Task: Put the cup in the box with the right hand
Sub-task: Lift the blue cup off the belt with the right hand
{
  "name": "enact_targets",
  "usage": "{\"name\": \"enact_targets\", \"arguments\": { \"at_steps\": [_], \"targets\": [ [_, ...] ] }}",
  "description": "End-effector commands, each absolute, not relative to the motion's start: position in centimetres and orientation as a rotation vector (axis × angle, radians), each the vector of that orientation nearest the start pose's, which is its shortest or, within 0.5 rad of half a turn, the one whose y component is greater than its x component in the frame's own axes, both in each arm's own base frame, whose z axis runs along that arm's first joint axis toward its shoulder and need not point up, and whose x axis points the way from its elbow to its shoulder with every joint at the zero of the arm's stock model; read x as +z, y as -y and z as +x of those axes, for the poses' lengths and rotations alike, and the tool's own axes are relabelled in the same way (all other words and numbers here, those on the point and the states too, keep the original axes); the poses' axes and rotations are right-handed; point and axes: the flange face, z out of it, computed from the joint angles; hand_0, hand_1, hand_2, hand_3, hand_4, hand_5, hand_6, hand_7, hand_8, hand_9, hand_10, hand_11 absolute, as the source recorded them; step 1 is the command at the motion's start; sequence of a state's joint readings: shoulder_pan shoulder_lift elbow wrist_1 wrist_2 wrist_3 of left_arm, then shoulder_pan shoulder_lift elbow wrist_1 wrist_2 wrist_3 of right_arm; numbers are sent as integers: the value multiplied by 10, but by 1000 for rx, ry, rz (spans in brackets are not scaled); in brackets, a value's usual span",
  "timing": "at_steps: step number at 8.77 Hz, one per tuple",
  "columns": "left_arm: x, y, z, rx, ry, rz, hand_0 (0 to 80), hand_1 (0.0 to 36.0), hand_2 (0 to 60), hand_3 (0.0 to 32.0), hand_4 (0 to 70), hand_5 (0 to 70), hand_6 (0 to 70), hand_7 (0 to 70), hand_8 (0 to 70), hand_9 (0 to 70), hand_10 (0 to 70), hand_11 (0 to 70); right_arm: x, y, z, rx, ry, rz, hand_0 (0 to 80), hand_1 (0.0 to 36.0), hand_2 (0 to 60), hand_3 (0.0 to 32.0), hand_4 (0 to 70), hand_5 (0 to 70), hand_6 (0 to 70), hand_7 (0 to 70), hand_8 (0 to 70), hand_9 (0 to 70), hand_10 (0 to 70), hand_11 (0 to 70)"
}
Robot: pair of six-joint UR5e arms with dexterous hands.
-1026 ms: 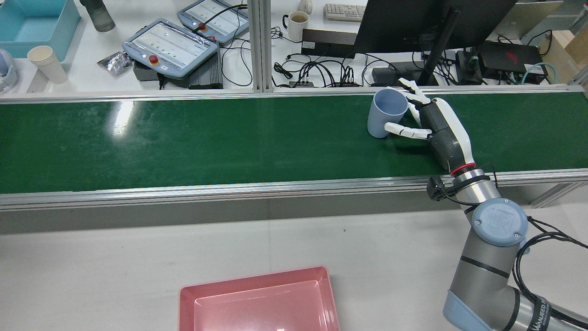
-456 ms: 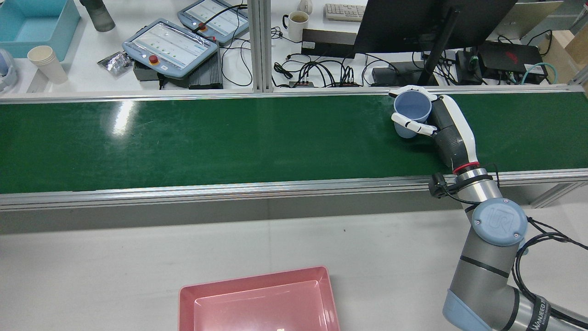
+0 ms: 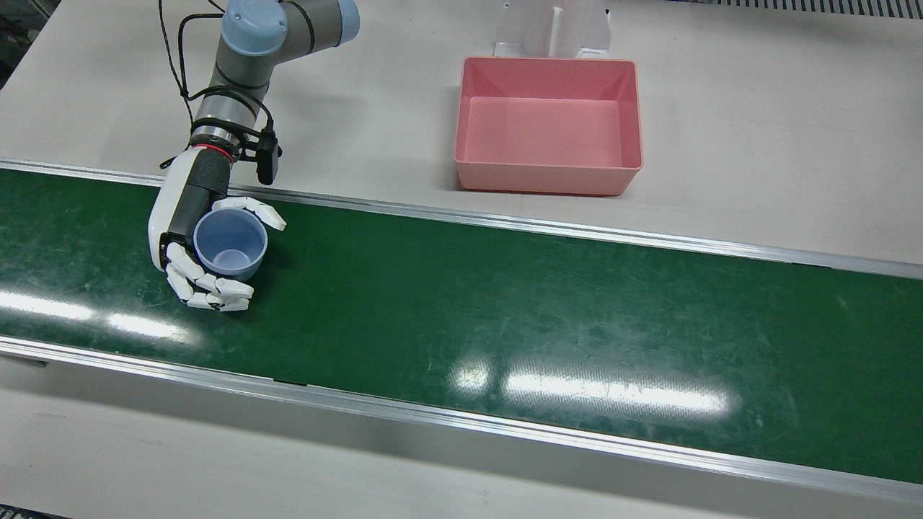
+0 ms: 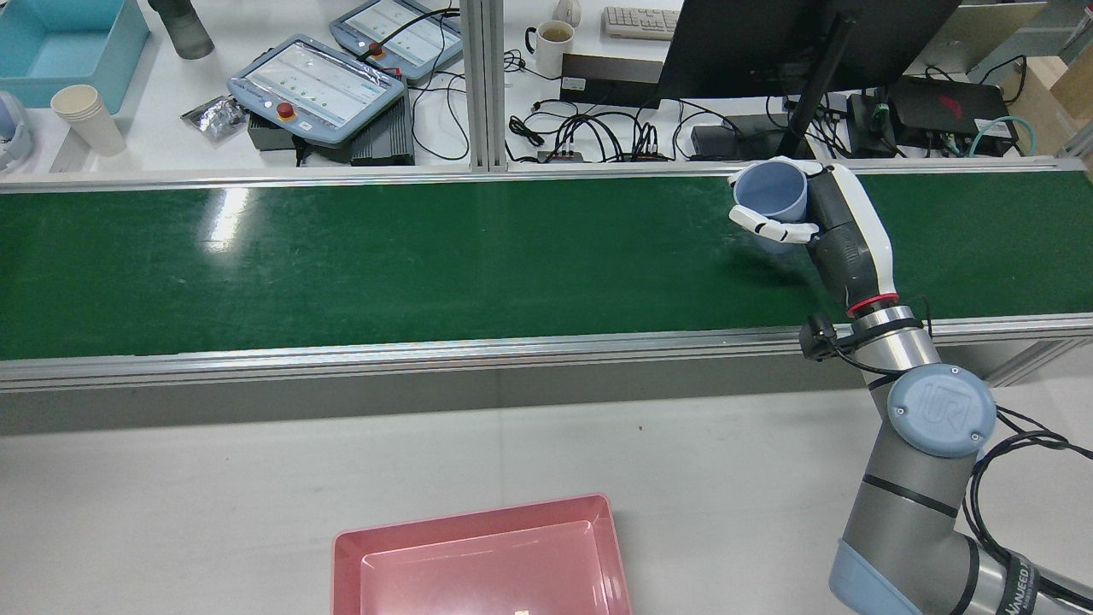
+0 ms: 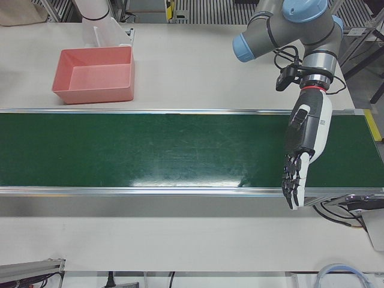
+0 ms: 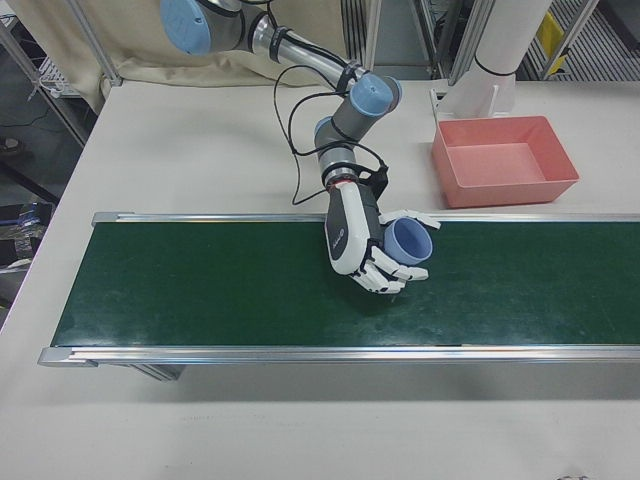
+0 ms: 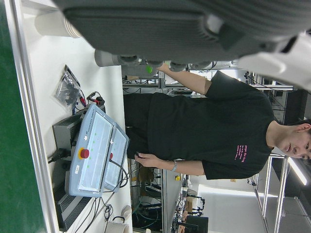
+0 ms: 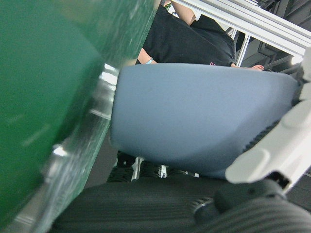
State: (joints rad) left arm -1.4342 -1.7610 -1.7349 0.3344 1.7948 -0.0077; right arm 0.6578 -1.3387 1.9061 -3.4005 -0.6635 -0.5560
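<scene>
From my right hand's own camera, the blue cup [image 8: 204, 121] fills the picture, pressed against the palm with a white finger [image 8: 272, 150] across its wall and the green conveyor belt [image 8: 43, 97] beside it. I have the right hand [image 3: 195, 241] wrapped around the cup [image 3: 231, 243]: in the front view the thumb curls over one side of the rim and the other fingers [image 3: 209, 288] close around the opposite side, with the cup's mouth up and its inside bare. The rear view shows the cup [image 4: 773, 192] in my right hand [image 4: 820, 218] over the far edge of the belt [image 4: 427, 256], close to the belt's far rail; I cannot tell for certain whether its base is clear of the belt.

My left hand [image 5: 303, 150] hangs over the other end of the belt [image 5: 150, 150], fingers [image 5: 292, 183] stretched out nearly level and apart, holding nothing.

Further off, across the belt's near rail on the white table [image 3: 757, 108], sits the pink box [image 3: 548, 169], well apart from the cup and with nothing in it. The rear view catches the box's [image 4: 478, 555] far part at the bottom edge of the frame.
</scene>
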Motion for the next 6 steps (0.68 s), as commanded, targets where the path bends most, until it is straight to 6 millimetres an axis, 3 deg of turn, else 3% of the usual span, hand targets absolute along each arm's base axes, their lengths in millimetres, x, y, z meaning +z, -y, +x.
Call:
{"name": "enact_targets", "arguments": {
  "at_steps": [1,2,3,4,6],
  "targets": [
    [541,557,-36,-2008,-2047,-376,0,0,0,0,0,0,0,0,0,0,0,0,369,468,-255,-1954,-2570,-368,417,360,600,0,559,252,543,700,700,700,700,700],
    [541,557,-36,-2008,-2047,-376,0,0,0,0,0,0,0,0,0,0,0,0,351,463,-250,-1912,-2584,-362,426,360,600,0,562,242,532,700,700,700,700,700],
    [541,557,-36,-2007,-2048,-376,0,0,0,0,0,0,0,0,0,0,0,0,331,448,-257,-1872,-2629,-325,429,360,600,0,559,237,526,700,700,700,700,700],
    [541,557,-36,-2007,-2048,-376,0,0,0,0,0,0,0,0,0,0,0,0,305,426,-280,-1831,-2692,-271,430,360,600,0,566,231,521,700,700,700,700,700],
    [541,557,-36,-2008,-2047,-376,0,0,0,0,0,0,0,0,0,0,0,0,263,371,-355,-1797,-2832,-149,430,360,600,0,594,218,507,700,700,700,700,700]
  ]
}}
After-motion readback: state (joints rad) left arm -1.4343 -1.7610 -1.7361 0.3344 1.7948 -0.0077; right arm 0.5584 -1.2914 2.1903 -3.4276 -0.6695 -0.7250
